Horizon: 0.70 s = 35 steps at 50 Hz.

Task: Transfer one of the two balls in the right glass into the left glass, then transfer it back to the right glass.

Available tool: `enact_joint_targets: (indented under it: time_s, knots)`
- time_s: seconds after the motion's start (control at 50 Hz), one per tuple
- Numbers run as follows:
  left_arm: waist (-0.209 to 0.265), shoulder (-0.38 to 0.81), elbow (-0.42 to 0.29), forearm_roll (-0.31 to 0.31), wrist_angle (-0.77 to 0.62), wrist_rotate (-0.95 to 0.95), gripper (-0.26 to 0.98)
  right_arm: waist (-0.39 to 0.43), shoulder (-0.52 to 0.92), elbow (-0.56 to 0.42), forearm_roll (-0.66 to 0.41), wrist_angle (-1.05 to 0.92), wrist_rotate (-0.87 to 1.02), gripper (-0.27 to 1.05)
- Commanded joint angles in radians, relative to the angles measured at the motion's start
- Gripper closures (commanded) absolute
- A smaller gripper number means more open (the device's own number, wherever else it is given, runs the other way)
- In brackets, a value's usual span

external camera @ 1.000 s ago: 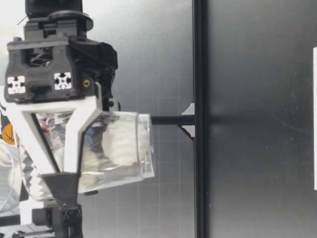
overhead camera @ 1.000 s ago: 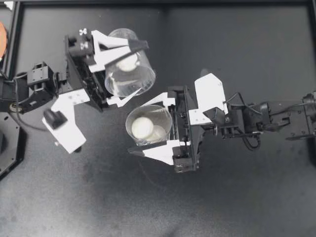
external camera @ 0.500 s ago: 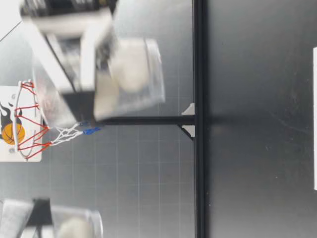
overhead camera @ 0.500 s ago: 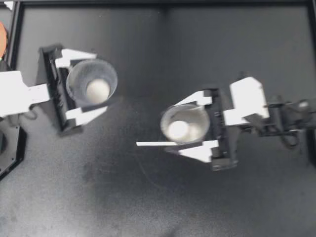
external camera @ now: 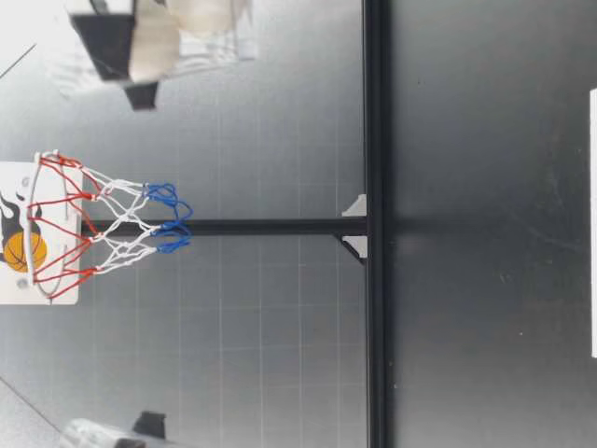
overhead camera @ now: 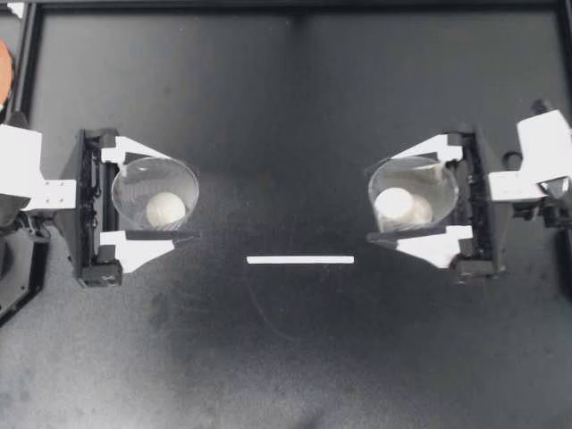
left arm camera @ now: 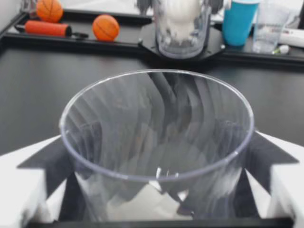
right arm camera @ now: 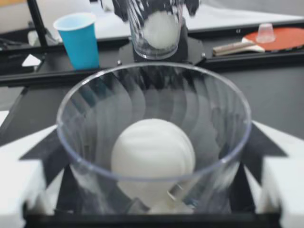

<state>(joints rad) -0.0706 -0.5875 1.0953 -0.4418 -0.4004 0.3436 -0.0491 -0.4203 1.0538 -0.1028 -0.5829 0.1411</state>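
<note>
My left gripper (overhead camera: pixel 189 198) is shut on the left glass (overhead camera: pixel 125 179), which it holds upright with one white ball (overhead camera: pixel 165 210) inside. Across the table my right gripper (overhead camera: pixel 380 201) is shut on the right glass (overhead camera: pixel 440 177), also upright. A white ball (overhead camera: pixel 392 203) lies in it, with what looks like a second ball (overhead camera: pixel 420 211) beside it. The right wrist view shows one large ball (right arm camera: pixel 152 152) in the glass between the fingers. In the low view the right glass (external camera: pixel 201 28) and the left glass (external camera: pixel 107 434) both hang well above the table.
A thin white strip (overhead camera: pixel 299 260) lies on the black table between the two arms. A small basketball hoop with a red, white and blue net (external camera: pixel 103 229) stands behind a black rail (external camera: pixel 376 224). Cups and orange balls sit past the table's edges.
The arms have drawn apart, left arm to the left and right arm to the right. The left glass, tilted beside the right glass a second ago, is now upright.
</note>
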Motion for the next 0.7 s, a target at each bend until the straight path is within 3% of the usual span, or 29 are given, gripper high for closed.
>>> enact_joint_targets:
  time_s: [0.0, 0.68]
  knots:
    - [-0.003, -0.003, -0.006, 0.003, -0.018, 0.000, 0.02, -0.006, -0.037, -0.002, 0.003, -0.005, 0.000, 0.06]
    - [-0.003, -0.018, -0.005, 0.005, -0.031, 0.011, 0.02, -0.006, -0.048, 0.002, 0.002, -0.003, -0.002, 0.06]
